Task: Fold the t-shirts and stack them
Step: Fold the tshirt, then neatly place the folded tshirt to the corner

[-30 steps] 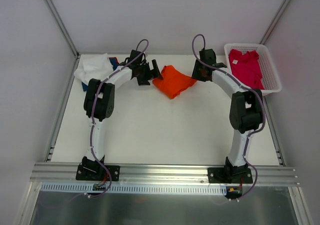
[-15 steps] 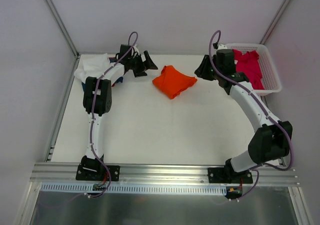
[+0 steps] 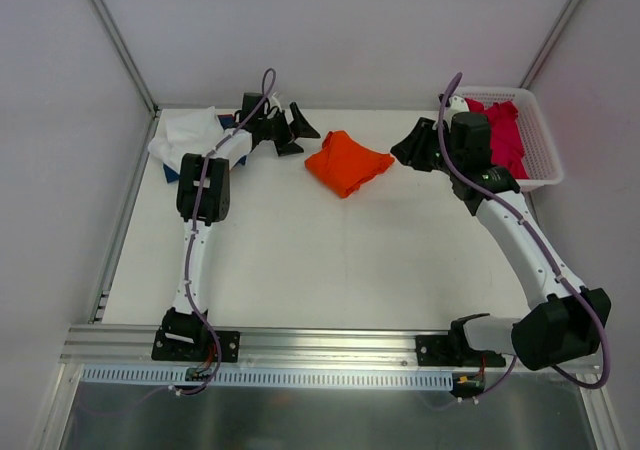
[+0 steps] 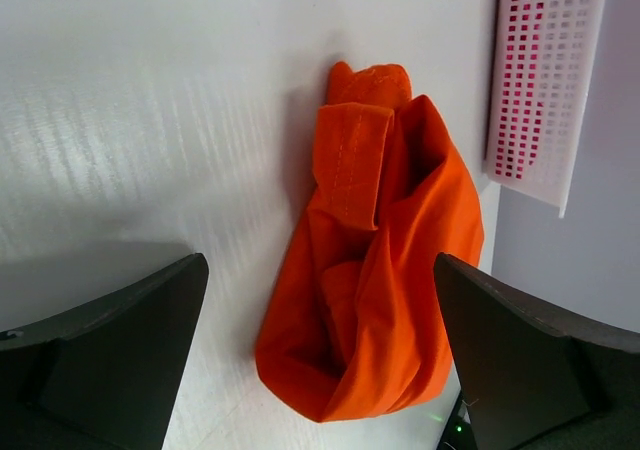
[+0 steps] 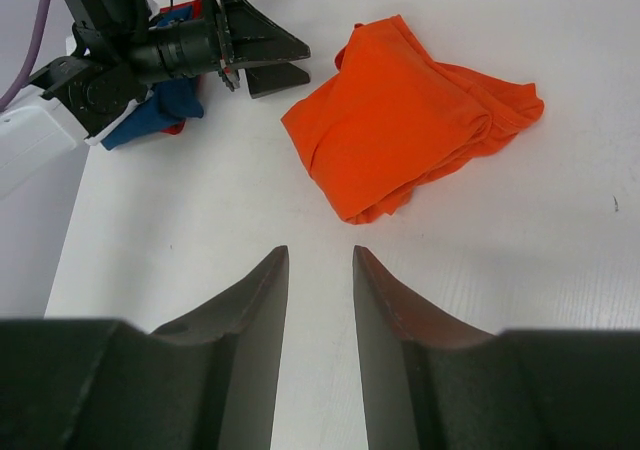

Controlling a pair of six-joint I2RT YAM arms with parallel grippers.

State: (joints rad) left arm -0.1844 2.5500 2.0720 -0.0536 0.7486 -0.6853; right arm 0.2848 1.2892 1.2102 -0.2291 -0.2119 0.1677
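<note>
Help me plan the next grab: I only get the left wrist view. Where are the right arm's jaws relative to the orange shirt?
Observer: The right jaws hang clear of the orange shirt, off to its right, pointing toward it.
Operator: Are they holding anything?
Observer: No. The right wrist view shows them slightly parted, with only bare table between them.
Operator: Any other shirts out on the table?
Observer: A white shirt and a blue shirt lie together at the far left corner.
</note>
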